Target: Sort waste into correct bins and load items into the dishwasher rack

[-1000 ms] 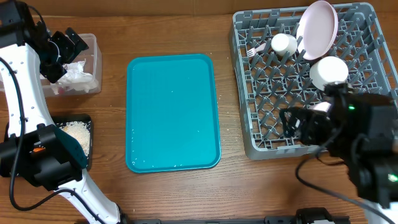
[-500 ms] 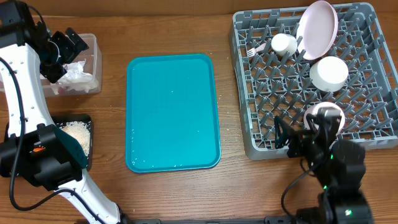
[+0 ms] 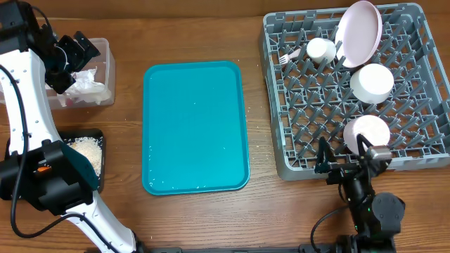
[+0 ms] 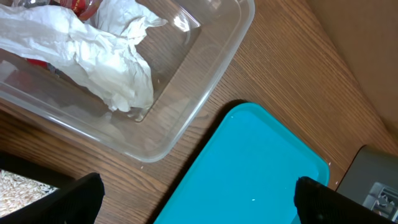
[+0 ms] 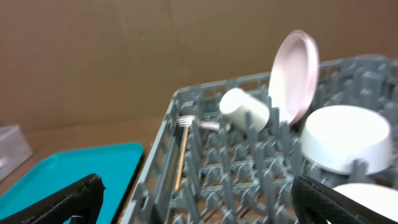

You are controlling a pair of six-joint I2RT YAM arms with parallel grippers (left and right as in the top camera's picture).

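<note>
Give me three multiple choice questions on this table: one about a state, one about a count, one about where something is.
1. How does the plate sit in the rack?
A. lying flat
B. standing on edge
C. face down

2. How many bowls are in the rack?
A. none
B. four
C. two

3. Where are the crumpled napkins?
A. in the clear tub
B. in the rack
C. on the plate

Answers:
1 B: the right wrist view shows the plate upright between the pegs.
2 C: the overhead view shows two round white bowls, one behind the other.
3 A: the left wrist view shows the napkins inside the tub's clear walls.
</note>
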